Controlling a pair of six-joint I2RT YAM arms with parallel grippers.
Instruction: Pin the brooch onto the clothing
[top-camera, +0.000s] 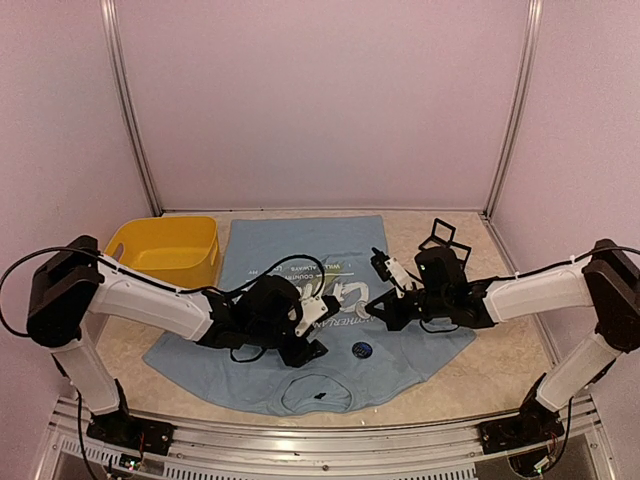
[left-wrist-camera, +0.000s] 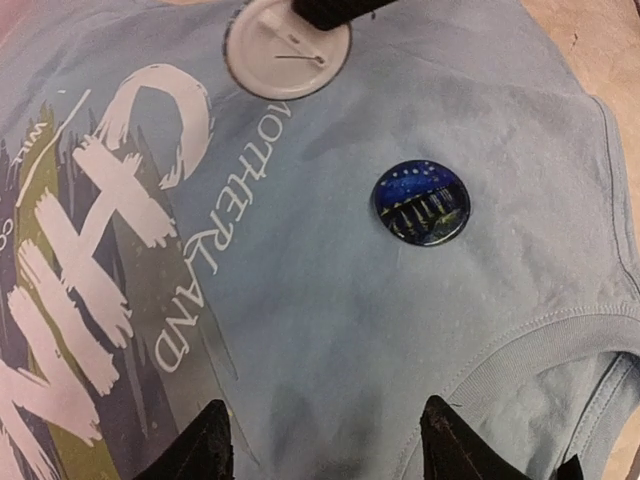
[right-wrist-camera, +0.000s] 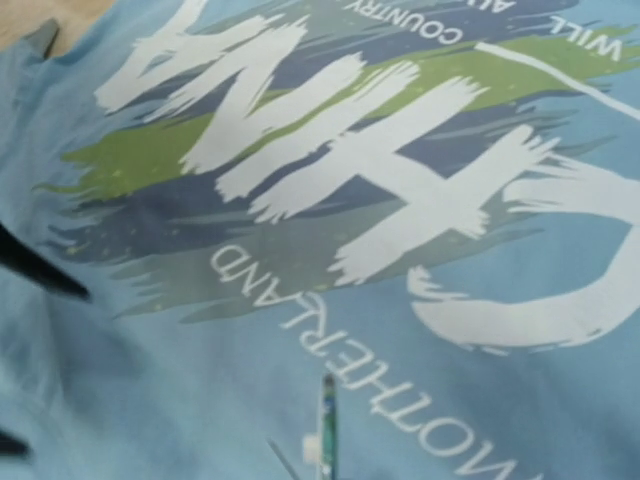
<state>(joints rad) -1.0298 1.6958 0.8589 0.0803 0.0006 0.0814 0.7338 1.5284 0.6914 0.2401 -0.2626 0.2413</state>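
Note:
The clothing (top-camera: 300, 270) is a light blue T-shirt spread flat on the table, with its white lettering (right-wrist-camera: 400, 190) and a green streak showing. A dark blue round brooch (left-wrist-camera: 421, 202) lies face up on it near the collar (top-camera: 362, 350). My right gripper (top-camera: 378, 306) is shut on a second, white-backed brooch (left-wrist-camera: 287, 55), which appears edge-on (right-wrist-camera: 326, 430) in the right wrist view with its pin sticking out. My left gripper (left-wrist-camera: 325, 440) hangs open just above the cloth left of the blue brooch, with nothing between its fingers (top-camera: 310, 345).
A yellow bin (top-camera: 165, 250) stands at the shirt's left, close to the left arm. A small black frame (top-camera: 443, 237) stands behind the right gripper. The shirt's collar (top-camera: 315, 395) faces the near edge, and white walls close in the table.

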